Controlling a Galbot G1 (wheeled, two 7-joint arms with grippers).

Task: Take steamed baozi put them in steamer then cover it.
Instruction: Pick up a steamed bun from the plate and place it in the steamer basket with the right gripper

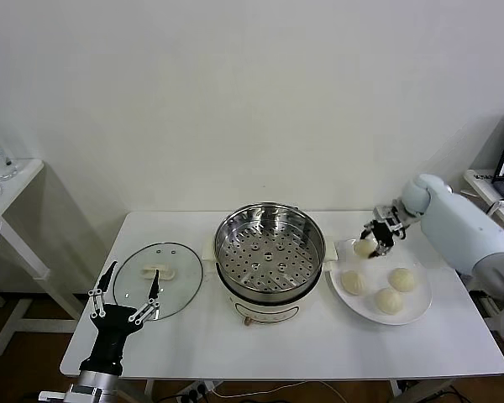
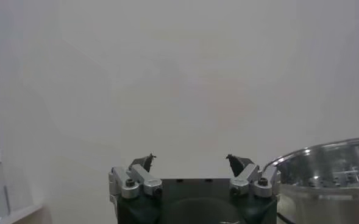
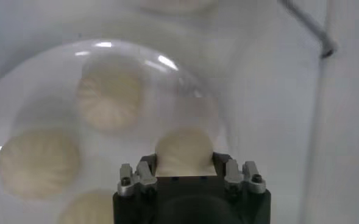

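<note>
The right gripper [image 1: 371,243] was clamped on one steamed baozi [image 3: 184,152] just above the plate [image 1: 420,304] right of the empty steamer [image 1: 269,252], apparently for transfer, while the left gripper [image 1: 124,290], fingers apart, waited near the cover [image 1: 158,277] lying left of the steamer.

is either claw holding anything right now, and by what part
The right claw grips a cream-white pleated bun by its sides, over the white plate. The left claw holds nothing.

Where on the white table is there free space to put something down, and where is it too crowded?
Bare table runs along the near edge, in front of the steamer; more lies behind the cover. Crowded: the plate with baozi, where the right gripper grips one.
</note>
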